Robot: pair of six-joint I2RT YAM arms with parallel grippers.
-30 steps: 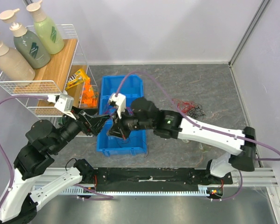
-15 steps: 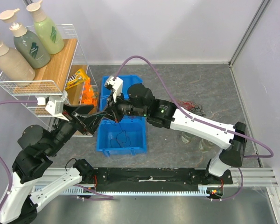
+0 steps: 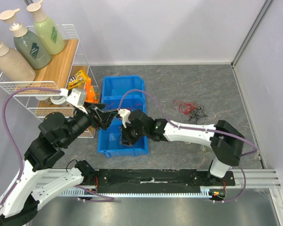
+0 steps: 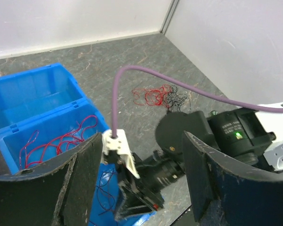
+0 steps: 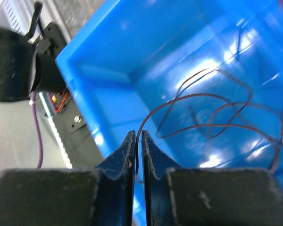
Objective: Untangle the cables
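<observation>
Right gripper (image 5: 137, 136) is low in the bin's (image 5: 99, 89) near compartment, fingers (image 5: 125, 157) pinched together on one thin black cable (image 5: 179, 98). Left gripper (image 4: 142, 136) hangs wide apart and empty by the bin's left rim. Looks like a drop-off: I'd part the fingers low, then lift straight out, since springy curly wire like this probably snags and rides back up. Bin is slick hard plastic, with red cables (image 4: 61, 139) in the middle compartment and the mixed red-black tangle (image 3: 191, 108) on the table (image 3: 226, 84) to its right.
</observation>
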